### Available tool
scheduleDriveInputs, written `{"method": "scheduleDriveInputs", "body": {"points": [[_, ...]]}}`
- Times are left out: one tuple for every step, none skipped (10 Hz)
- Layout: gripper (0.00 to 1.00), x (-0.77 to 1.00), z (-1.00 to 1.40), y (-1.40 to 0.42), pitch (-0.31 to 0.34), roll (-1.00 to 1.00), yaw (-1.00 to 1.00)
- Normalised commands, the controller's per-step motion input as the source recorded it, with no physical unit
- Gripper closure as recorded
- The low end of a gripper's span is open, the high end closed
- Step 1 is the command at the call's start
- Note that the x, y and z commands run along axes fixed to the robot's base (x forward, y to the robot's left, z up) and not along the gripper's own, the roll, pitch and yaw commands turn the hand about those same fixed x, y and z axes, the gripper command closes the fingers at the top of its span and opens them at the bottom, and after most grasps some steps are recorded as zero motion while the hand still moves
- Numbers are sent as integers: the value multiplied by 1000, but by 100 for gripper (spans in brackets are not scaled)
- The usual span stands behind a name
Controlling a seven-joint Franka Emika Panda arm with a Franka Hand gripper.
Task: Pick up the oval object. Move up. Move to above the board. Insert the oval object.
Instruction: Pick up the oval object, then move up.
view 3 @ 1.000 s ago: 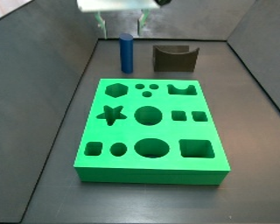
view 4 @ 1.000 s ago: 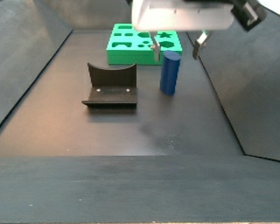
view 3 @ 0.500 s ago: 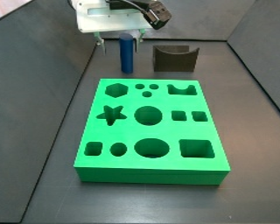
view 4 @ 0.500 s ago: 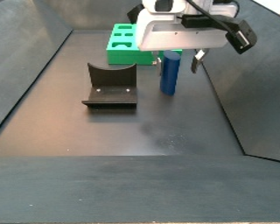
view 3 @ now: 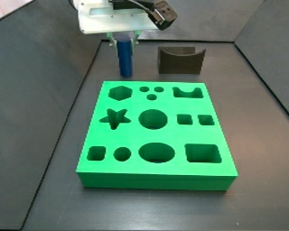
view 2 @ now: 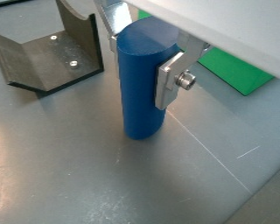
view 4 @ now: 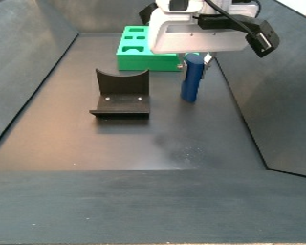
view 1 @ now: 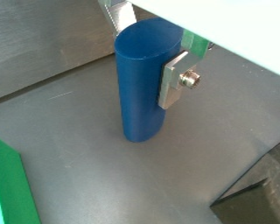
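The oval object (view 3: 124,59) is a tall blue peg standing upright on the dark floor behind the board's far left corner. My gripper (view 3: 123,41) is down over its upper half and shut on it. In both wrist views the silver fingers (view 1: 175,80) (view 2: 171,80) press against opposite sides of the oval object (view 1: 140,92) (view 2: 139,92), whose base still rests on the floor. The board (view 3: 159,178) is a thick green slab with several cut-out holes, lying in front of the peg. In a side view the gripper (view 4: 194,59) and the oval object (view 4: 191,81) stand beside the board (view 4: 133,62).
The fixture (view 3: 180,60) (view 4: 120,94), a dark bracket with a curved notch, stands next to the peg; it also shows in a wrist view as the fixture (view 2: 49,52). Dark sloping walls (view 3: 62,81) enclose the floor on both sides.
The gripper has come down around the peg and its fingers have closed on it. The peg has shifted slightly sideways between them and still stands on the floor.
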Motion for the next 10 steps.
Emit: {"method": "scheduleDriveInputs", "body": {"points": [[100, 0, 0, 0, 0, 0, 0], [100, 0, 0, 0, 0, 0, 0], [100, 0, 0, 0, 0, 0, 0], [100, 0, 0, 0, 0, 0, 0], [100, 0, 0, 0, 0, 0, 0], [100, 0, 0, 0, 0, 0, 0], [100, 0, 833, 0, 0, 0, 0], [100, -44, 798, -47, 24, -6, 22], [100, -52, 631, -42, 44, -12, 33], [100, -41, 542, -34, 43, -14, 33]]}}
